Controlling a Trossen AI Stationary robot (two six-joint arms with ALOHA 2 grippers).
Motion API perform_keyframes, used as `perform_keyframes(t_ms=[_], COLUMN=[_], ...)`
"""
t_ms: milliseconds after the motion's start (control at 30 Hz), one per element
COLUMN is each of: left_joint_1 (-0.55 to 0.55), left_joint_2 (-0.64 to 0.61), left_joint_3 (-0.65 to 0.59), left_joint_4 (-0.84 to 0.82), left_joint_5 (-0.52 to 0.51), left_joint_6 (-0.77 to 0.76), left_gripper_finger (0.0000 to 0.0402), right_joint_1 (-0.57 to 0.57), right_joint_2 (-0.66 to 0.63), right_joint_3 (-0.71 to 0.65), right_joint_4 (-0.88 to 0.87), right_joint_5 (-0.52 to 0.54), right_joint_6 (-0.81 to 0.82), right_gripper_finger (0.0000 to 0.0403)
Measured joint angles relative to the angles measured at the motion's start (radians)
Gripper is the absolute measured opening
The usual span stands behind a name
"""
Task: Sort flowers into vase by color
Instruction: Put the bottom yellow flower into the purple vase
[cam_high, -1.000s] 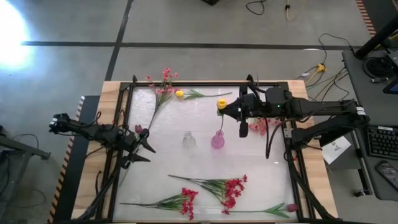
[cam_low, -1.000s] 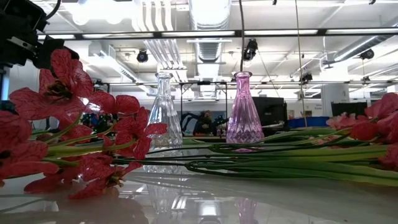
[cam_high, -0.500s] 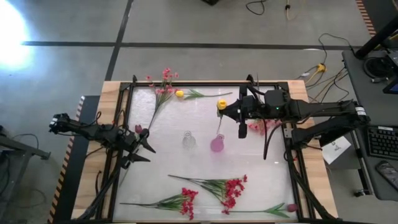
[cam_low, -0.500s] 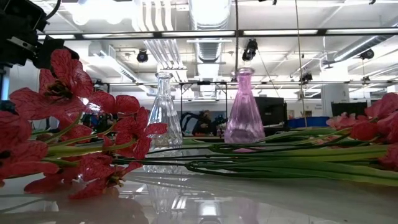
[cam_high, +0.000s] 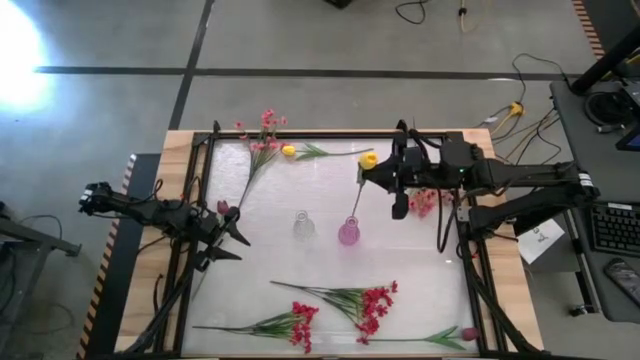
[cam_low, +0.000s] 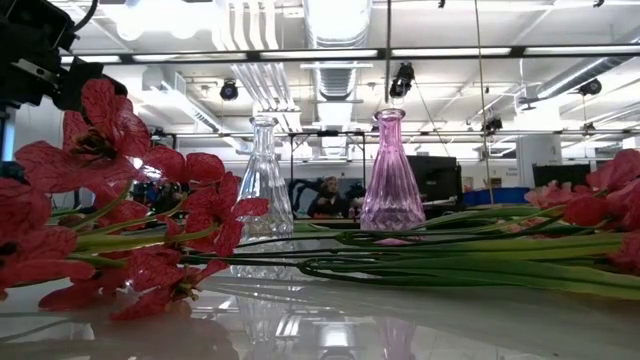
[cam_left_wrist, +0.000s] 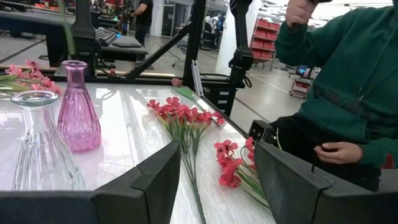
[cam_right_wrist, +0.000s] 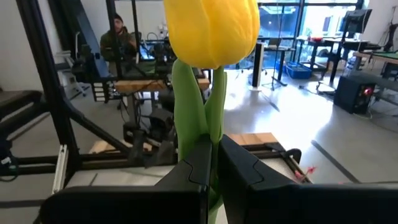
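My right gripper (cam_high: 378, 175) hovers high over the table's far middle, shut on a yellow tulip (cam_high: 368, 160). The tulip's thin green stem (cam_high: 356, 195) slants down into the mouth of the pink vase (cam_high: 348, 233). In the low view the stem (cam_low: 388, 60) drops straight into that vase (cam_low: 390, 180). A clear vase (cam_high: 303, 225) stands to its left. My left gripper (cam_high: 235, 240) waits open at the table's left side, and in its wrist view (cam_left_wrist: 217, 180) it touches nothing. My right gripper pinches the tulip's stem (cam_right_wrist: 194, 118) between its two fingers (cam_right_wrist: 186, 171), just under the yellow bloom (cam_right_wrist: 211, 28). The fingers come about level from the table's right, across the stem. The flower stands nearly upright, lifted, its lower end inside the pink vase's neck.
A pink spray (cam_high: 262, 140) and a second yellow flower (cam_high: 289, 150) lie at the far edge. Pink blossoms (cam_high: 425, 200) lie under the right arm. Red sprays (cam_high: 365, 302) (cam_high: 290, 325) lie along the near edge. A seated person (cam_left_wrist: 336, 93) is beyond the table.
My right gripper has moved a little toward the table's right edge, still shut on the tulip. The bloom went with it. The pink vase tipped for a moment, pushed by the stem inside it, and now stands upright again.
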Motion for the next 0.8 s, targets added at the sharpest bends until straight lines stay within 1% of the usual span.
perform_keyframes(t_ms=[133,300,567,667,733,800], left_joint_1=[0.000,0.000,0.000,0.000,0.000,0.000], left_joint_2=[0.000,0.000,0.000,0.000,0.000,0.000], left_joint_3=[0.000,0.000,0.000,0.000,0.000,0.000], left_joint_4=[0.000,-0.001,-0.001,-0.001,0.000,-0.001], left_joint_5=[0.000,0.000,0.000,0.000,0.000,0.000], left_joint_6=[0.000,0.000,0.000,0.000,0.000,0.000], left_gripper_finger=[0.0194,0.0194,0.0194,0.0194,0.0194,0.0194], right_joint_1=[0.000,0.004,0.010,0.011,0.011,0.011], right_joint_2=[0.001,0.004,0.010,0.013,0.016,0.021], right_joint_3=[-0.048,-0.136,-0.211,-0.220,-0.219,-0.200], right_joint_4=[0.024,0.124,0.131,0.093,0.053,-0.024], right_joint_5=[0.000,-0.001,-0.027,-0.031,-0.030,-0.030], right_joint_6=[-0.006,0.005,0.072,0.098,0.110,0.118], right_gripper_finger=[0.0013,0.0013,0.0016,0.0040,0.0067,0.0097])
